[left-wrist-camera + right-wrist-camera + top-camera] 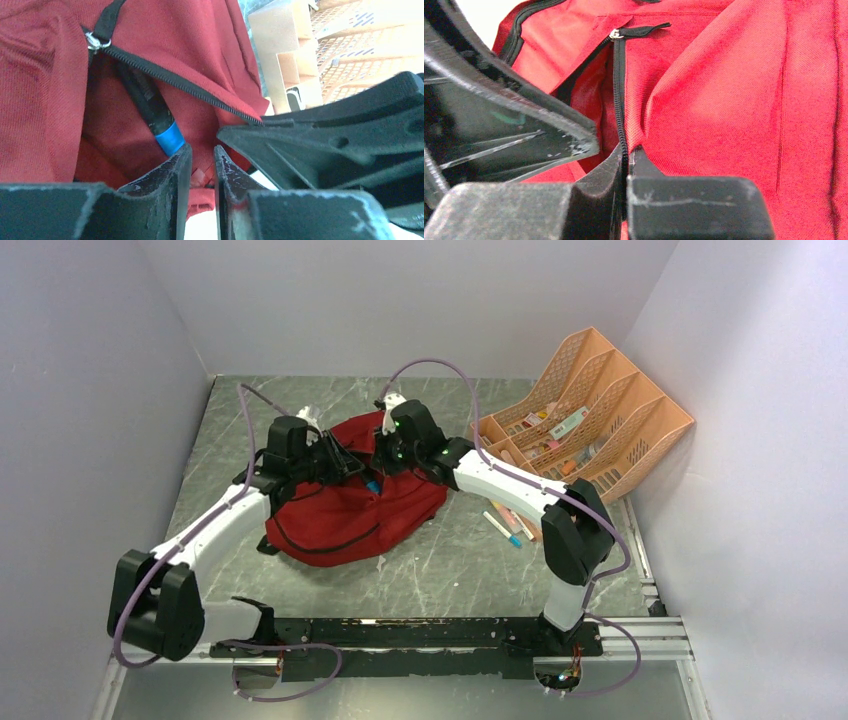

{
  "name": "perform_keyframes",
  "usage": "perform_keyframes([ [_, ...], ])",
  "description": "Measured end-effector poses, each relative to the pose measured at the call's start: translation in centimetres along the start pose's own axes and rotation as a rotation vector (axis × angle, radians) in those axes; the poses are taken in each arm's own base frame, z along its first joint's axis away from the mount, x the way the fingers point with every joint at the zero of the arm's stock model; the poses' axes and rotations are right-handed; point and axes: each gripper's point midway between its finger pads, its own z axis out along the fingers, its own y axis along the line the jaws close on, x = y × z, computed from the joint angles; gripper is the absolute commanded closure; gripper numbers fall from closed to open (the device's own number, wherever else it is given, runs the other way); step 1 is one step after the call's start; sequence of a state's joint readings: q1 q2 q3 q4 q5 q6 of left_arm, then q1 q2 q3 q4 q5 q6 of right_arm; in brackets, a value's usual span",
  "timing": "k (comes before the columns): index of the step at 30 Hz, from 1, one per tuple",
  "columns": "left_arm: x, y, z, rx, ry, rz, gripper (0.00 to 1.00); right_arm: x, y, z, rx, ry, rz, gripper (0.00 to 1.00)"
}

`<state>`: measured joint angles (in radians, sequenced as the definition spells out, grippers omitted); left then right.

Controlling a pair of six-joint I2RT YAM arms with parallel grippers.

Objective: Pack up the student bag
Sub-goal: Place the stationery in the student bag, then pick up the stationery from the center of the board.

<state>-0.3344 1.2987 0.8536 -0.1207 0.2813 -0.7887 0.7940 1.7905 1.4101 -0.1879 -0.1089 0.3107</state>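
The student bag point(350, 510), a dark-red backpack, lies flat mid-table with one zip pocket held open. My right gripper point(628, 152) is shut on the pocket's black zipper edge point(620, 90) and lifts it; in the top view it point(385, 455) is over the bag's middle. My left gripper point(202, 152) hovers at the pocket mouth, jaws a narrow gap apart with nothing between them. A dark marker with a blue band point(156, 117) lies inside the pocket, its blue end against my left finger. The same marker point(372, 483) shows from above.
A peach mesh desk organiser point(590, 405) with several small items leans at the back right. Several loose markers point(510, 523) lie on the table between it and the bag. Grey walls close in the left, back and right sides.
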Motion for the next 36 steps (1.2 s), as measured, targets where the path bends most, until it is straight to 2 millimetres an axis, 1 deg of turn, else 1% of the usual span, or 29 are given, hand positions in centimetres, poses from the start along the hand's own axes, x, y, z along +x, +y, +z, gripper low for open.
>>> perform_keyframes([
  [2, 0.1, 0.1, -0.8, -0.008, -0.008, 0.013, 0.72, 0.0, 0.0, 0.0, 0.0, 0.001, 0.0, 1.0],
  [5, 0.2, 0.2, -2.3, -0.023, -0.026, 0.035, 0.7, 0.1, -0.1, 0.0, 0.001, 0.002, 0.0, 0.89],
  [8, 0.0, 0.2, -4.1, -0.034, -0.061, 0.066, 0.69, 0.1, 0.0, 0.0, 0.001, 0.003, 0.0, 0.81],
  [11, -0.1, 0.5, -5.9, -0.053, -0.102, 0.098, 0.66, 0.2, 0.1, 0.0, -0.003, 0.004, 0.001, 0.7],
  [13, -0.1, 1.1, -6.8, -0.079, -0.126, 0.115, 0.65, 0.2, 0.3, -0.1, -0.011, 0.005, -0.001, 0.64],
  [16, 0.4, 2.5, -7.8, -0.134, -0.14, 0.127, 0.64, 0.3, 0.5, -0.8, -0.021, 0.006, -0.002, 0.6],
  [19, 1.0, 3.9, -8.6, -0.186, -0.14, 0.137, 0.63, 0.6, 0.6, -2.6, -0.017, 0.0, -0.002, 0.59],
  [21, 1.2, 4.6, -9.0, -0.212, -0.143, 0.142, 0.63, 0.9, 0.2, -4.5, 0.006, -0.016, -0.002, 0.56],
  [23, 1.4, 5.0, -9.2, -0.229, -0.145, 0.147, 0.62, 1.4, -0.5, -7.0, 0.046, -0.041, 0.003, 0.55],
  [25, 1.4, 5.2, -9.3, -0.238, -0.148, 0.151, 0.62, 1.7, -1.7, -9.6, 0.113, -0.074, 0.01, 0.53],
  [26, 1.3, 5.2, -9.3, -0.24, -0.149, 0.153, 0.62, 1.7, -2.2, -10.7, 0.144, -0.088, 0.014, 0.52],
  [27, 1.4, 5.3, -9.3, -0.241, -0.147, 0.153, 0.62, 1.9, -3.3, -12.0, 0.196, -0.102, 0.021, 0.51],
  [29, 1.4, 5.4, -9.2, -0.246, -0.142, 0.153, 0.62, 2.6, -5.3, -13.5, 0.283, -0.109, 0.033, 0.5],
  [31, 1.5, 5.5, -8.9, -0.251, -0.136, 0.151, 0.62, 3.8, -7.1, -14.4, 0.35, -0.095, 0.038, 0.5],
  [33, 1.7, 5.8, -8.7, -0.256, -0.128, 0.15, 0.62, 5.8, -8.6, -14.9, 0.401, -0.049, 0.042, 0.49],
  [35, 1.8, 6.0, -8.5, -0.262, -0.122, 0.148, 0.62, 7.5, -9.6, -15.2, 0.439, 0.003, 0.043, 0.49],
  [36, 1.8, 6.0, -8.5, -0.263, -0.12, 0.149, 0.62, 7.9, -9.9, -15.3, 0.452, 0.019, 0.044, 0.48],
])
